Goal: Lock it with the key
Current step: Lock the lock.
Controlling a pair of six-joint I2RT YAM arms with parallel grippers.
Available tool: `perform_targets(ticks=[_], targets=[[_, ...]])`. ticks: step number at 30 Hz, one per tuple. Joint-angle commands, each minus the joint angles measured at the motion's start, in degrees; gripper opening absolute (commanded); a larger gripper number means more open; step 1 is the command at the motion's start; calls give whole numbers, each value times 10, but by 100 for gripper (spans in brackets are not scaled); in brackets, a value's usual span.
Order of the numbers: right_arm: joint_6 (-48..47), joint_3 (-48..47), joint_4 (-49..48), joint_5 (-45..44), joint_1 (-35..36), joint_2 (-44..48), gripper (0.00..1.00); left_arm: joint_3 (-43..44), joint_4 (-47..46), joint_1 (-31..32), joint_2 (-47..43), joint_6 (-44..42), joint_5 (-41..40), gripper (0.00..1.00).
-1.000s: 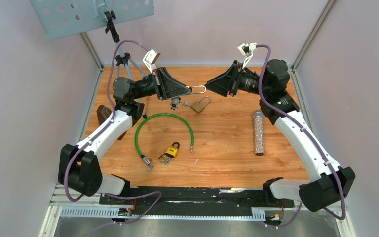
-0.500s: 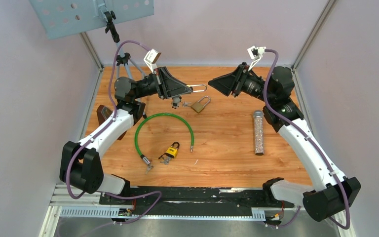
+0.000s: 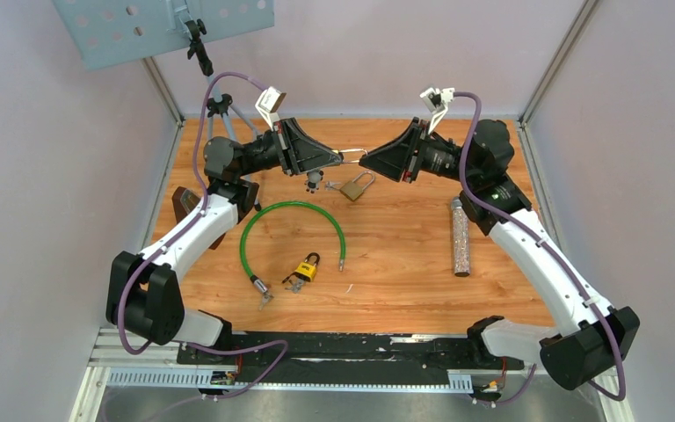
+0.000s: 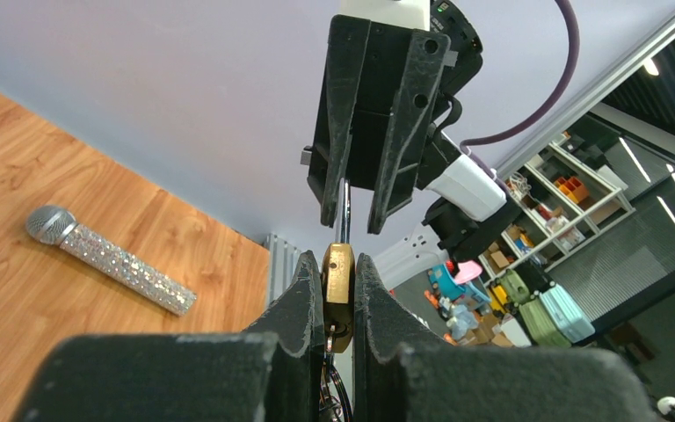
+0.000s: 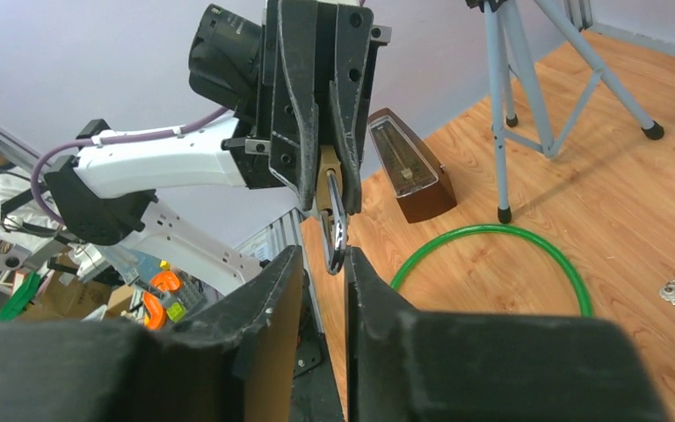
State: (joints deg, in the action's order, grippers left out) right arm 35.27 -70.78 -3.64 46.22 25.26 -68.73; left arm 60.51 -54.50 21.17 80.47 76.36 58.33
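My left gripper (image 3: 338,158) is shut on the body of a brass padlock (image 4: 337,281), held above the table. The padlock's steel shackle (image 5: 337,224) points toward the right arm. A bunch of keys (image 3: 314,183) dangles under the left gripper. My right gripper (image 3: 366,162) faces the left one, its jaws standing either side of the shackle's tip. In the right wrist view the shackle lies close to one finger (image 5: 365,290), with a gap to the other. Whether the padlock's own key is among the dangling bunch is too small to tell.
A second brass padlock (image 3: 358,186) with keys (image 3: 332,185) lies below the grippers. A green cable lock (image 3: 292,230) and a yellow padlock (image 3: 306,266) lie nearer the front. A glitter microphone (image 3: 461,237) lies at the right, and a metronome (image 3: 186,204) and tripod (image 3: 220,110) stand at the left.
The right gripper pulled back to the right, then came left again onto the shackle's tip, its jaws narrower than before. The left arm and the padlock stayed put.
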Motion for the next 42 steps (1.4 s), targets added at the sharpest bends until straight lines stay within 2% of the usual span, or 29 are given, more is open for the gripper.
perform_targets(ticks=[1,3,4,14,24,34,39,42], targets=[[-17,-20,-12,24,5,-5,16,7,-16,-3,-24,-8,-13,0],[-17,-23,-12,20,7,-8,2,7,-16,-2,-23,-9,-13,0],[-17,-25,-13,20,7,-10,0,7,-17,-1,-23,-10,-12,0],[-22,-27,-15,6,18,-23,0,7,-14,8,-22,-23,-8,0],[46,-36,-60,19,23,-41,0,2,61,20,-49,-135,-29,0],[87,-37,-74,12,25,-54,0,-5,83,30,-60,-177,-36,0],[88,-36,-76,13,30,-57,0,-6,89,31,-64,-183,-41,0],[32,-32,-71,20,49,-60,0,1,89,35,-63,-178,-51,0]])
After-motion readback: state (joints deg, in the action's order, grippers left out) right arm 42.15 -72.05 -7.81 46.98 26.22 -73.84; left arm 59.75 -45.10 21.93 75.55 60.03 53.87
